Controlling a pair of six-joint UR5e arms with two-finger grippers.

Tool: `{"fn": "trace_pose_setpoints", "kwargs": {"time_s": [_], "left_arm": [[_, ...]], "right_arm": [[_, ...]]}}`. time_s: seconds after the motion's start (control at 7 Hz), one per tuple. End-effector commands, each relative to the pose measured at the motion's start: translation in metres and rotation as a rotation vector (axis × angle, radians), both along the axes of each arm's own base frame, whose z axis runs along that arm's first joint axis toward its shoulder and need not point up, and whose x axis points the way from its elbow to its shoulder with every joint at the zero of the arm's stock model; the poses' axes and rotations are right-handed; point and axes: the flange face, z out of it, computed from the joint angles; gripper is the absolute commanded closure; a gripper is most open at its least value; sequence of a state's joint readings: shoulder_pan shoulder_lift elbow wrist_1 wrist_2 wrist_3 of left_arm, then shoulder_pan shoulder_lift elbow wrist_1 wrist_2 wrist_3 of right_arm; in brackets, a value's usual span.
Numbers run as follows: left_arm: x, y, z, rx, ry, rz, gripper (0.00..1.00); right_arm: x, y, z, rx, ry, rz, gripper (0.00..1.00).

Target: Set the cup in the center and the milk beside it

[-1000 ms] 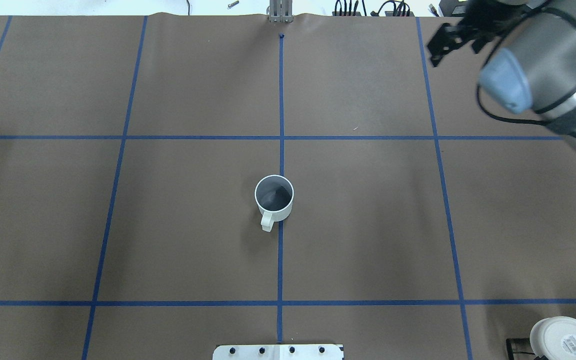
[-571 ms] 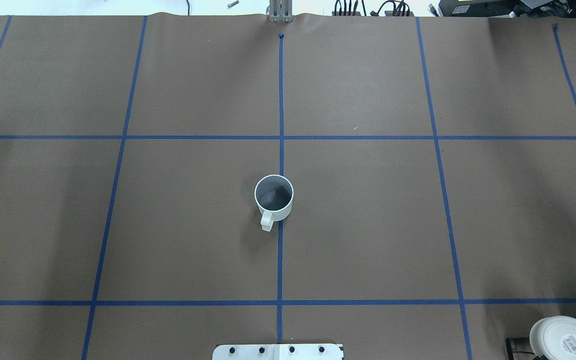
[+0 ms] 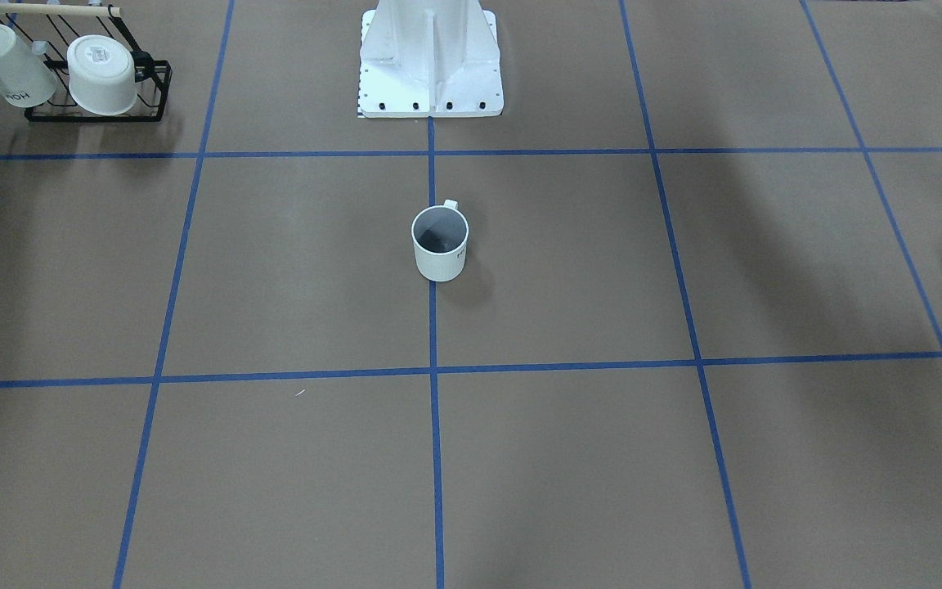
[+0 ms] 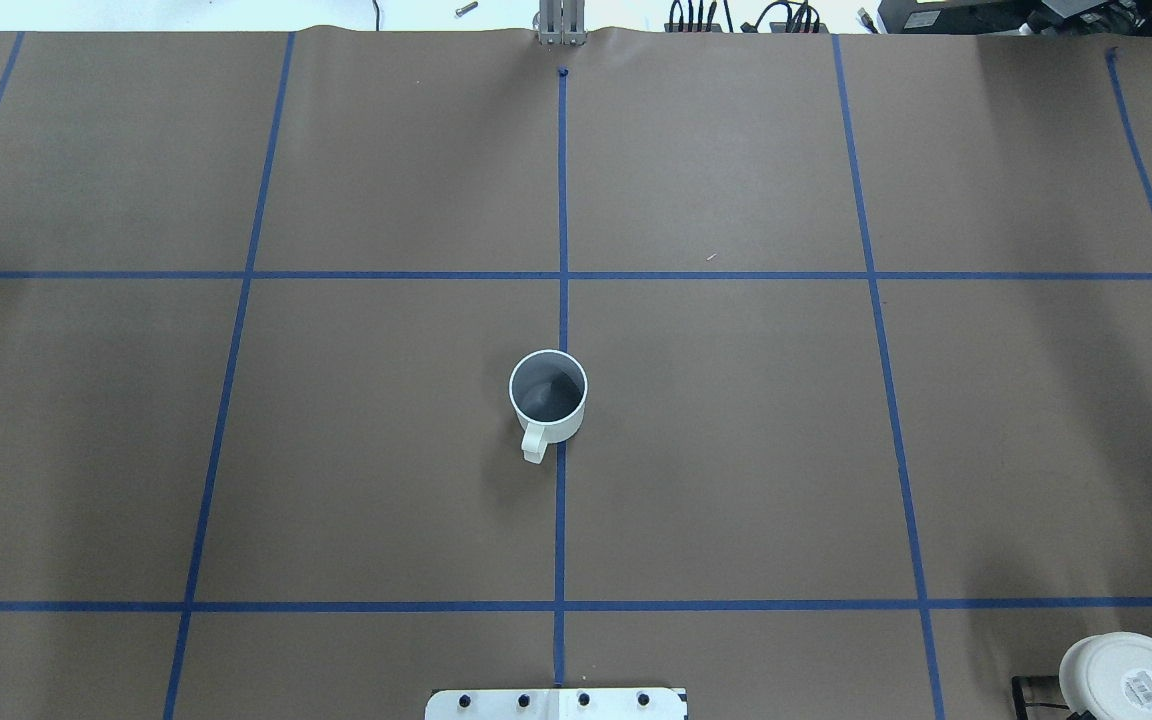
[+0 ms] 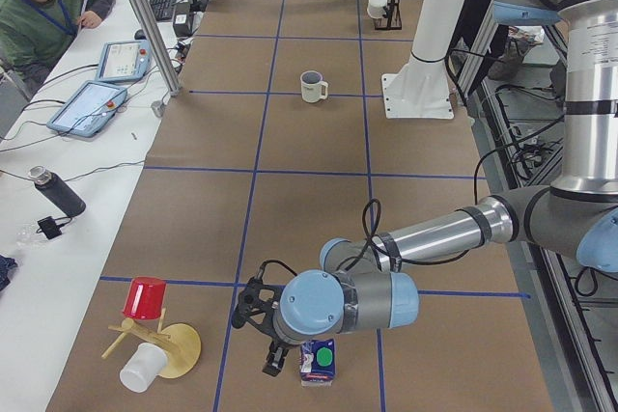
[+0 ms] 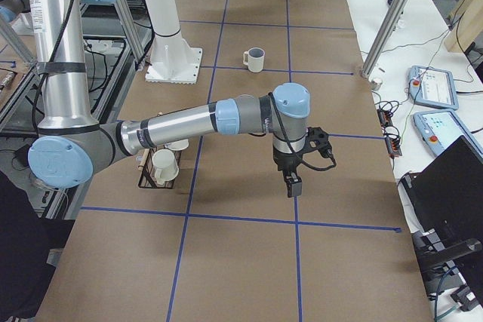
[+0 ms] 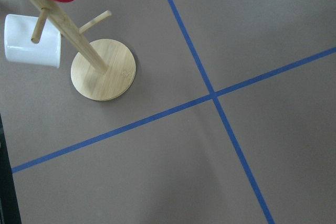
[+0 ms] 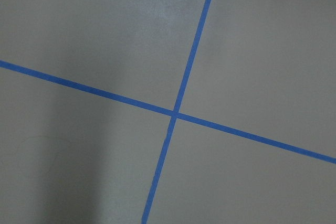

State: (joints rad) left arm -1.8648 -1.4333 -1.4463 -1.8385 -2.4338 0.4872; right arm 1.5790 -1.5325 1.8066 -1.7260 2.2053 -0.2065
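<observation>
Cup placement: complete. The small white one-handled mug (image 4: 548,395) stands upright in the centre rectangles (image 4: 736,440) of the brown tabletop, straddling the blue tape line (image 4: 560,520).

Milk placement: outstanding. The blue-and-white milk carton (image 5: 317,362) with a green cap sits far from the mug, toward the table's left end. The left gripper (image 5: 273,362) is just beside it; whether its fingers are apart or together cannot be told. The right gripper (image 6: 291,185) hangs well apart from the mug, its fingers likewise unreadable.

Room: bare brown paper flanks the mug on both sides. A wooden mug tree (image 5: 159,340) stands near the carton, equally far from the mug, which in my judgement limits the approach there.

Both end effectors (image 5: 273,364) (image 6: 291,188) high, downward.
</observation>
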Motion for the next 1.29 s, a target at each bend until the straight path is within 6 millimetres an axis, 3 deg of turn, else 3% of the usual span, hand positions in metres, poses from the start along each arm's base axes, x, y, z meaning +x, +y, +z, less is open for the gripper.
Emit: {"fn": "trace_pose_setpoints", "kwargs": {"time_s": [0.0, 0.29, 0.86, 1.14], "left_arm": [[0.019, 0.068, 0.027, -0.034, 0.011, -0.032, 0.01], [0.015, 0.062, 0.022, -0.010, -0.001, -0.030, 0.01], [0.007, 0.044, 0.045, -0.044, -0.037, -0.027, 0.01], [0.009, 0.051, 0.051, -0.064, -0.031, -0.033, 0.01]], "right_arm": [[0.001, 0.004, 0.005, 0.010, 0.007, 0.001, 0.00], [0.000, 0.003, 0.006, 0.023, 0.009, 0.001, 0.00], [0.000, 0.002, 0.007, 0.020, 0.011, 0.004, 0.00], [0.000, 0.002, 0.007, 0.025, 0.014, 0.004, 0.00]]}}
